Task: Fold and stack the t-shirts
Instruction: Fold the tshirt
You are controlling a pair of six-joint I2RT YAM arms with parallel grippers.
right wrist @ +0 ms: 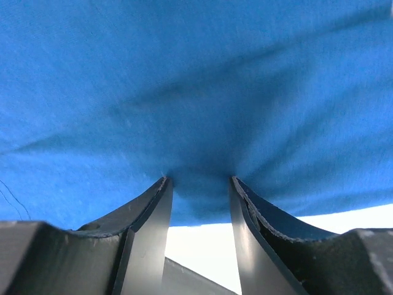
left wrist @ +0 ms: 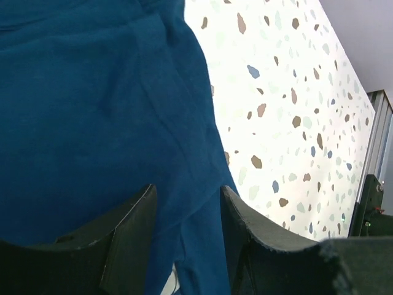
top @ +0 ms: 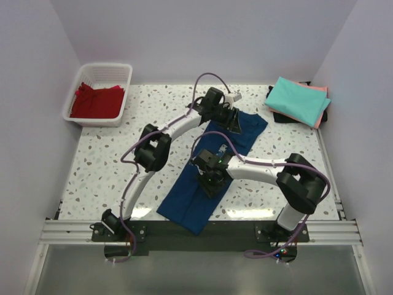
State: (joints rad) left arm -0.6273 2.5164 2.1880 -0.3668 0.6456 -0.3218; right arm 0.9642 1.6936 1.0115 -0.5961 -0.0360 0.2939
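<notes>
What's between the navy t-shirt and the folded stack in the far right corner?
Nothing visible. Bare table separates the navy t-shirt from the teal-topped stack; only the left pincer sits at the shirt's far end, nearest it.

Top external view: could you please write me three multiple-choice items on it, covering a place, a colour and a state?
1. Where is the red t-shirt? A) mid-table B) in the white basket C) on the folded pile
2. What colour tops the folded pile at far right? A) teal B) navy C) red
3. How does the navy t-shirt lie? A) balled up B) spread, sleeves out C) folded into a long strip
Key: B, it fills the basket at far left; A, teal lies uppermost; C, it forms a narrow diagonal band.
</notes>
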